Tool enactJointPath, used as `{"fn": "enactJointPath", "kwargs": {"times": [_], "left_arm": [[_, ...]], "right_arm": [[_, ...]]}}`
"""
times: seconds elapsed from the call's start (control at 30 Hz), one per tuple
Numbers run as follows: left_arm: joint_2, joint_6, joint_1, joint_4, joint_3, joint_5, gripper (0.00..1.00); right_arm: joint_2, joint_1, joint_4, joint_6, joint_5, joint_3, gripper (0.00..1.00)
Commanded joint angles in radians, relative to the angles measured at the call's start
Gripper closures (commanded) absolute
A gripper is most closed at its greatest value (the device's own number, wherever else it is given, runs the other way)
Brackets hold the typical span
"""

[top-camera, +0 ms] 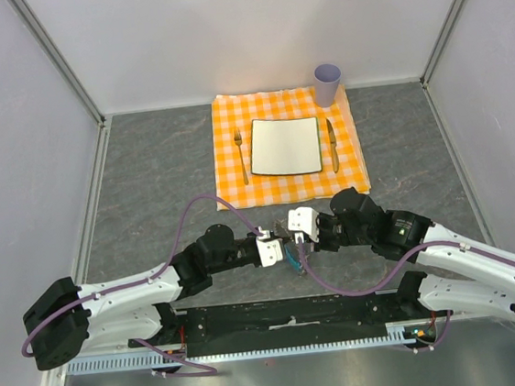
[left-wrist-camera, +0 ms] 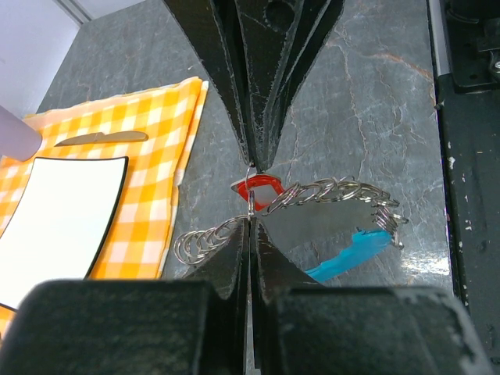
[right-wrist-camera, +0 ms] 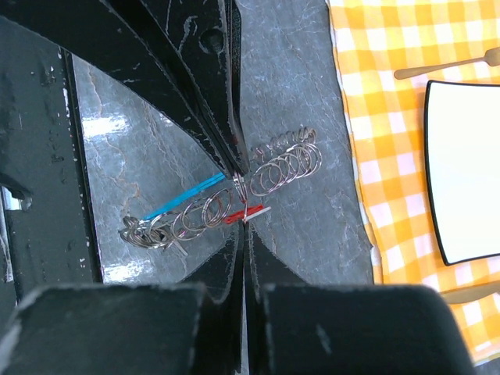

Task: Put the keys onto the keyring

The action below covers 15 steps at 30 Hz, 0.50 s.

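The keyring [left-wrist-camera: 328,191] is a chain of silvery rings with a blue tab [left-wrist-camera: 350,255], hanging just above the grey table between the two arms. It also shows in the right wrist view [right-wrist-camera: 199,217], with the blue tab [right-wrist-camera: 181,200] behind it. The key [left-wrist-camera: 262,190] has a red head; in the right wrist view [right-wrist-camera: 244,214] its short blade points right. My left gripper [left-wrist-camera: 250,225] is shut on a thin ring of the keyring. My right gripper [right-wrist-camera: 244,224] is shut on the key, tip to tip with the left one. In the top view the left gripper [top-camera: 281,247] and the right gripper [top-camera: 292,236] meet near the front edge.
An orange checked cloth [top-camera: 352,169] lies at the back with a white plate [top-camera: 285,146], a fork [top-camera: 241,155] and a knife [top-camera: 332,144] on it. A purple cup [top-camera: 327,83] stands at its far right corner. White walls enclose the table.
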Motion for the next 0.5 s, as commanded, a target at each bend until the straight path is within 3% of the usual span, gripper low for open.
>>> {"fn": "enactJointPath", "kwargs": {"times": [0.0,0.47], "left_arm": [[-0.022,-0.033,0.006,0.068,0.006,0.023,0.98],[-0.022,-0.036,0.008,0.062,0.009,0.02,0.98]], "right_arm": [[-0.005,0.008,0.013,-0.011,0.0,0.005,1.0],[-0.005,0.008,0.012,-0.01,-0.015,0.005,1.0]]}}
